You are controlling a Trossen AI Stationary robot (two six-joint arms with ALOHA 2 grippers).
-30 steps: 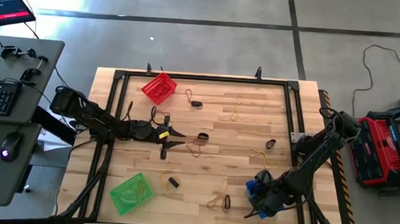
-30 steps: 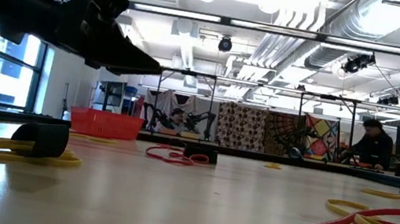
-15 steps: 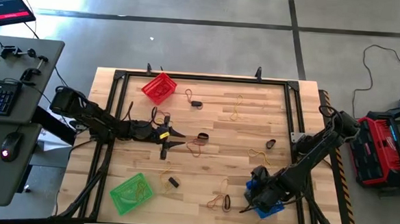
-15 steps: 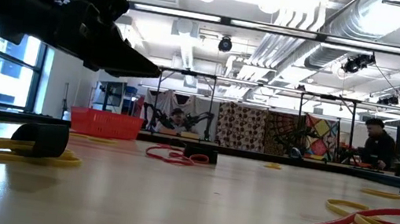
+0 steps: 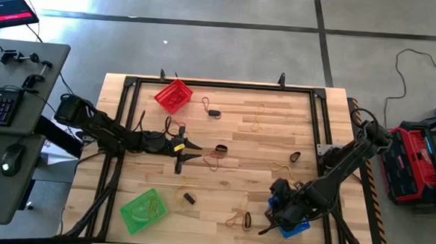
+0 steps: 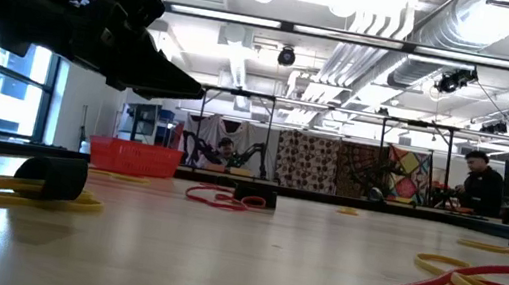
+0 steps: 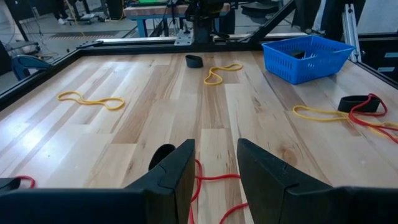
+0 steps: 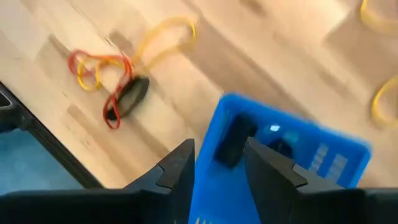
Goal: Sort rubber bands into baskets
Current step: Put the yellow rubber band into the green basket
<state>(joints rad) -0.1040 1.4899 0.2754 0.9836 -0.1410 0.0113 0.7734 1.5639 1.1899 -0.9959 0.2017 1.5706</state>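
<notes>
Seen from above, the near edge of the wooden table (image 5: 225, 126) carries the green basket (image 5: 143, 210) at about 7 o'clock, with tan-yellow bands lying inside it. At about 5 o'clock sits the blue basket (image 5: 291, 223), mostly covered by the right gripper (image 5: 270, 225), which hangs over its far-left rim. In the right wrist view its fingers (image 8: 177, 171) stand parted with nothing between them, and a black band (image 8: 231, 142) lies inside the blue basket below. Just to the 9 o'clock side of that basket lies a tangle of red and yellow bands with a black band (image 5: 247, 220) on it. A black band (image 5: 189, 199) with a yellow band rests between this tangle and the green basket.

At mid-table the left gripper (image 5: 189, 151) points toward 3 o'clock, its jaws apart and empty. Directly ahead of it lies a red band (image 5: 214, 162) with a black band (image 5: 221, 149) just beside it. Toward 3 o'clock a yellow band (image 5: 282, 170) and another black band (image 5: 295, 157) lie near each other.

Farther back, a yellow band (image 5: 257, 124) lies toward 12 o'clock, and a small black band (image 5: 215, 114) with a red loop beside it. The red basket (image 5: 174, 95) stands at about 11 o'clock, near the far rail.
</notes>
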